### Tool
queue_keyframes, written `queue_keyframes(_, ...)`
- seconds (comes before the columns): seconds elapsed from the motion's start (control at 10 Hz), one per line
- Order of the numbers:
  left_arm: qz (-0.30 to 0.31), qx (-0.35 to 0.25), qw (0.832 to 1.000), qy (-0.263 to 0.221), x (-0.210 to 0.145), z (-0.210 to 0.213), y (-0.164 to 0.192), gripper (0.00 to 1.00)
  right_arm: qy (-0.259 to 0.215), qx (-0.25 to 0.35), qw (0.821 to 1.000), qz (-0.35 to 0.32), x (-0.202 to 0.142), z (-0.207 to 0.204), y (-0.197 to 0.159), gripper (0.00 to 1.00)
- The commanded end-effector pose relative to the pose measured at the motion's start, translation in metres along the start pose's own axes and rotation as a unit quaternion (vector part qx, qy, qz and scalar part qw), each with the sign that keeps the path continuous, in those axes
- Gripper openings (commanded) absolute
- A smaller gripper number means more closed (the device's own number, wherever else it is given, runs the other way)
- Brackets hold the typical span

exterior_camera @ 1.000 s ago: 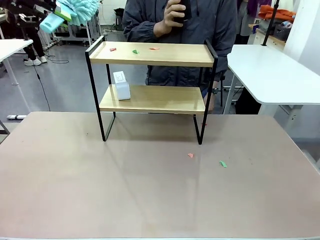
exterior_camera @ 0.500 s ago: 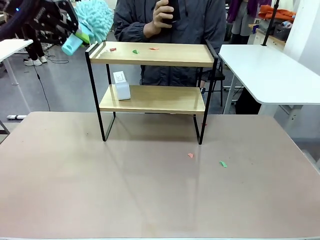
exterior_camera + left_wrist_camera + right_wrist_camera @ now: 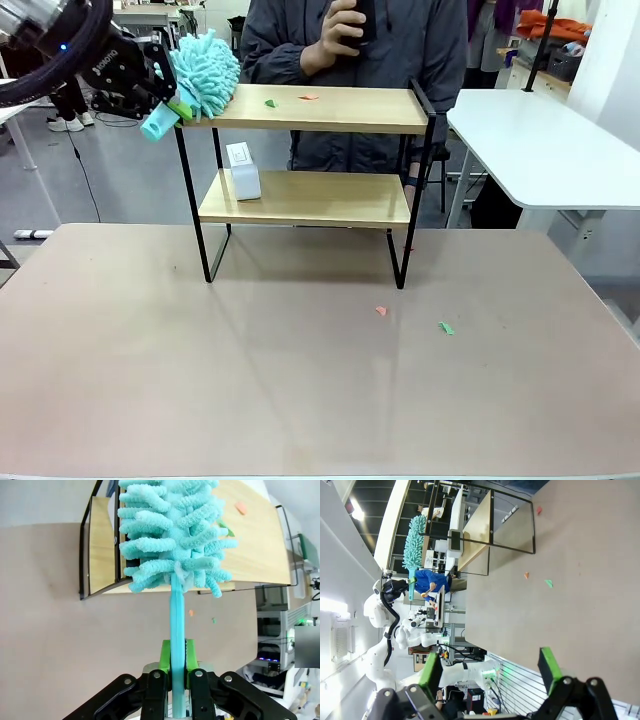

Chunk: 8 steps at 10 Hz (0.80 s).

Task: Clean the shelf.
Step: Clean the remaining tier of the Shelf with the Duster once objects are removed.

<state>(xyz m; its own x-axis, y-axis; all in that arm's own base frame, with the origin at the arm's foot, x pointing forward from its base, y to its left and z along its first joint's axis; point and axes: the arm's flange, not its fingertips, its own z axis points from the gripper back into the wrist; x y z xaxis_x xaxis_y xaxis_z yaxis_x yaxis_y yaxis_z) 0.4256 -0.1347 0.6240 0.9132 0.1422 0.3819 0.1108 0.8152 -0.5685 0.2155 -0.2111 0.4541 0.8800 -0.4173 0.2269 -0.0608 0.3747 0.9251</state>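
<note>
The shelf [image 3: 340,110] stands at the far middle of the table, two wooden boards in a black frame. My left gripper [image 3: 168,100] hangs at its top left corner, shut on the handle of a teal fluffy duster [image 3: 205,72] whose head rests on the left end of the top board. A green scrap [image 3: 270,102] and a red scrap [image 3: 309,97] lie further right on that board. The left wrist view looks down the handle from my left gripper [image 3: 177,666] to the duster [image 3: 172,535] over the shelf [image 3: 255,550]. My right gripper [image 3: 490,667] is open and holds nothing, far from the shelf [image 3: 479,525].
A small white box [image 3: 242,170] stands on the lower board's left end. A red scrap [image 3: 381,311] and a green scrap [image 3: 446,328] lie on the brown table [image 3: 200,380]. A person [image 3: 400,50] stands right behind the shelf. A white side table [image 3: 540,140] is at the right.
My left arm has come down and to the right, bringing the duster from above the shelf's left side onto the left end of the top board, covering a scrap there.
</note>
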Motion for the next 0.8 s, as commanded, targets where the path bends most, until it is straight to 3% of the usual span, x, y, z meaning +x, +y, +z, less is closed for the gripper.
queue_keyframes(0.0,0.010,0.015,1.000,0.016,0.002,0.000,-0.003,0.12,-0.003,0.008,1.000,0.013,0.002,0.000,0.001,1.00)
queue_keyframes(0.7,-0.051,-0.032,0.991,0.116,0.007,-0.031,-0.039,0.12,-0.003,0.008,1.000,0.013,0.002,0.000,0.001,1.00)
